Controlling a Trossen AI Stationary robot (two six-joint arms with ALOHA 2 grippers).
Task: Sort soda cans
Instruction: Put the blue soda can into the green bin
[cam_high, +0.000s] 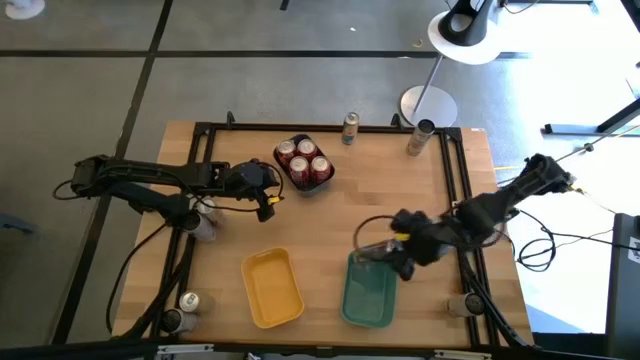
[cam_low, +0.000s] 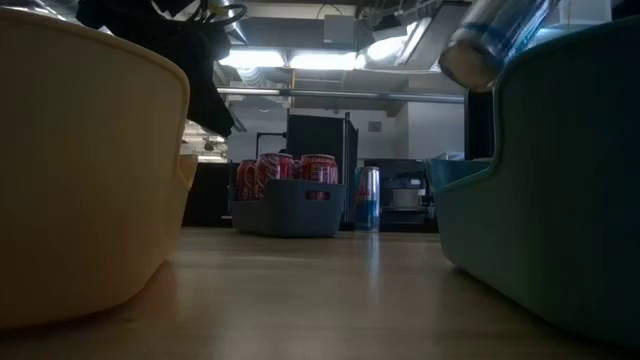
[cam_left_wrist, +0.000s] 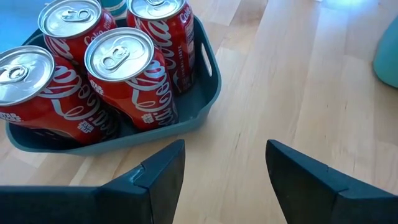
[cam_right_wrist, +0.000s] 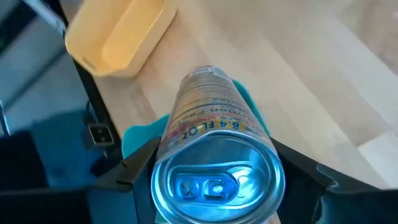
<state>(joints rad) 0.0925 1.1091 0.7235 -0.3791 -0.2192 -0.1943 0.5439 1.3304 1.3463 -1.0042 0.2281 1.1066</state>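
My right gripper (cam_high: 397, 250) (cam_right_wrist: 217, 186) is shut on a slim silver-blue soda can (cam_right_wrist: 214, 134) (cam_low: 492, 40) above the far end of the teal tray (cam_high: 367, 292). My left gripper (cam_high: 267, 197) (cam_left_wrist: 224, 168) is open and hovers over bare wood, just left of the dark blue tray (cam_left_wrist: 186, 121) (cam_high: 322, 182). Several red cans (cam_left_wrist: 127, 74) (cam_high: 304, 163) stand upright in that tray. The yellow tray (cam_high: 272, 288) (cam_right_wrist: 118, 37) lies left of the teal one. Loose cans stand at the table's far edge (cam_high: 350, 127) (cam_high: 420, 137) and along its left (cam_high: 204, 225) (cam_high: 189, 302) and right (cam_high: 459, 305) sides. My right gripper pinches the silver-blue can between its two fingers (cam_right_wrist: 140, 168), on the can's side wall near its top end (cam_right_wrist: 186, 146). The can is lifted clear and lies tilted, its silver top (cam_right_wrist: 214, 183) facing the wrist and its bottom pointing away over the teal tray.
A black metal frame (cam_high: 330, 128) runs along the table's edges. Bare wood (cam_high: 380, 190) lies between the dark blue tray and the two near trays. A white lamp base (cam_high: 428, 104) stands beyond the far edge.
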